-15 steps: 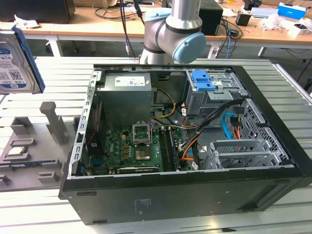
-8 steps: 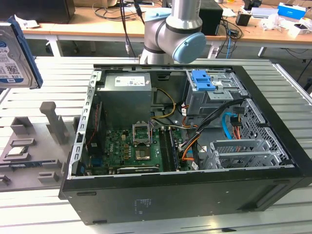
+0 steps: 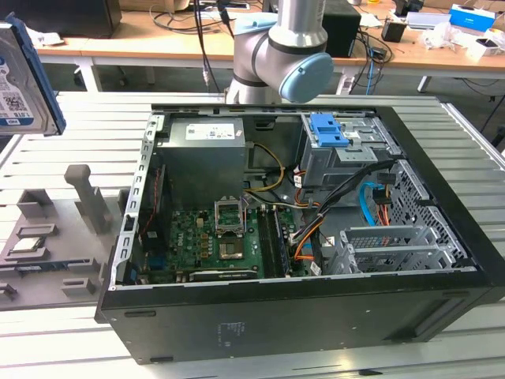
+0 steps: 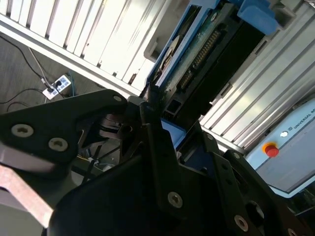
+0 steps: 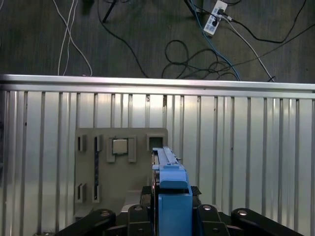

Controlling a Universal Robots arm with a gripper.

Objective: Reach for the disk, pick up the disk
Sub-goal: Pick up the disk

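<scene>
The disk [image 3: 24, 79], silver with a barcode label and blue side rails, hangs in the air at the exterior view's far left, well above the grey fixture plate [image 3: 47, 237]. In the first wrist view the disk [image 5: 170, 172] stands on edge with a blue rail facing the camera. My gripper [image 5: 172, 194] is shut on it, one black finger on each side. The second wrist view shows the disk's circuit-board side [image 4: 197, 54], clamped at the gripper [image 4: 157, 113].
An open black computer case [image 3: 442, 300] fills the middle of the slatted metal table, with a blue drive-bay latch [image 3: 327, 130] inside it. A small square processor chip [image 5: 119, 146] sits on the fixture plate [image 5: 88, 187]. Beyond the table edge [image 5: 147, 81] lie floor cables and a power strip [image 5: 216, 14].
</scene>
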